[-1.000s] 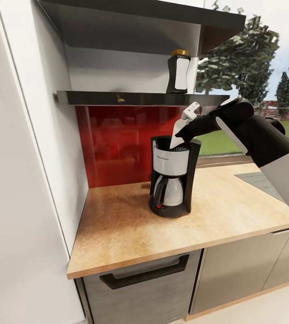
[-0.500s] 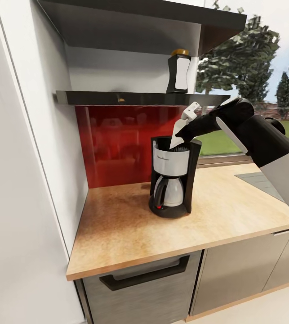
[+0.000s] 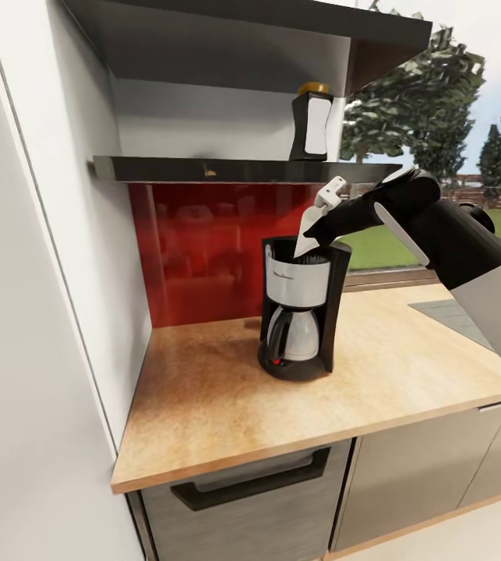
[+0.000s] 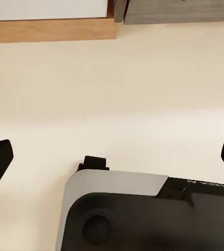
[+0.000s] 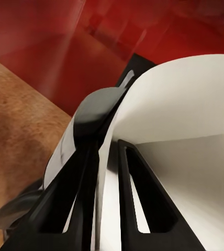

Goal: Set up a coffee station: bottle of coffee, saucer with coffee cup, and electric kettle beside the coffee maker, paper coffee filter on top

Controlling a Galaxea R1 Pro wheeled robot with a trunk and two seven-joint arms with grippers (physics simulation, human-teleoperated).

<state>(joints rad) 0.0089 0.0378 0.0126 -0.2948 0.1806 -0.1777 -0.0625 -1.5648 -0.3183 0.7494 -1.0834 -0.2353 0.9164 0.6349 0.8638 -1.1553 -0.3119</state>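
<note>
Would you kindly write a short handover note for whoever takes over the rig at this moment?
Right gripper: shut on the paper coffee filter, its lower tip at the coffee maker's open top; not released.
Left gripper: open, empty, pointing at the floor.
Coffee maker stands on the countertop, near the red backsplash.
Bottle of coffee still on the shelf above.
Done: coffee maker in place.
Left: seat and release the filter, bring the bottle down; saucer, coffee cup and electric kettle still to fetch.
</note>
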